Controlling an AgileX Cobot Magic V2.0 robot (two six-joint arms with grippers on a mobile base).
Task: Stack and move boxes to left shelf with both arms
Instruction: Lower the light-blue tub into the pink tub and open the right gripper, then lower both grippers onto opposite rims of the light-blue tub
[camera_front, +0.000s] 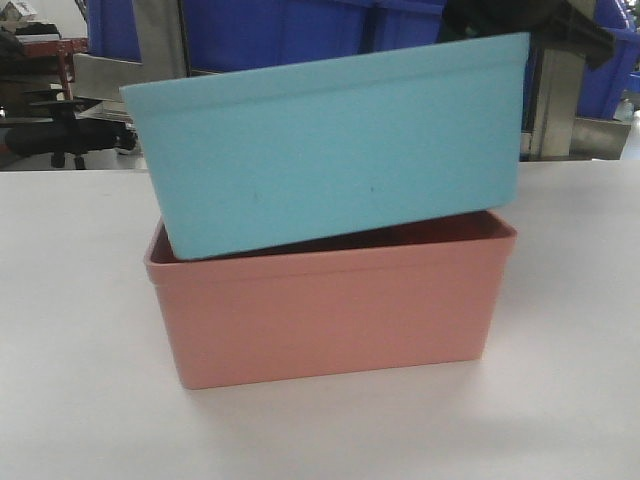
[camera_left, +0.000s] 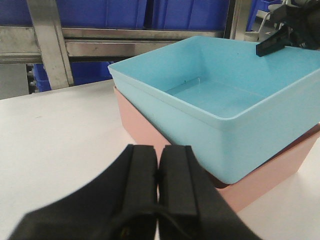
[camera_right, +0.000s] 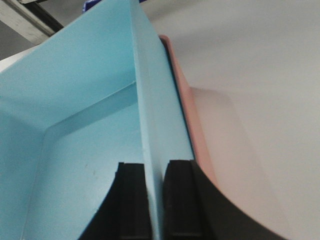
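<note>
White tabletop (camera_right: 260, 60); right end effector (camera_right: 155, 172) seemingly tight on blue bin (camera_right: 75, 100)

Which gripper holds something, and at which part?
The right gripper pinches the blue box by one wall, one finger inside and one outside. The left gripper is shut and holds nothing.

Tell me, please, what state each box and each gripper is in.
blue box: tilted, empty, one end down inside the pink box.
pink box: upright on the table.
left gripper: shut, holding nothing.
right gripper: shut on the blue box's wall.
</note>
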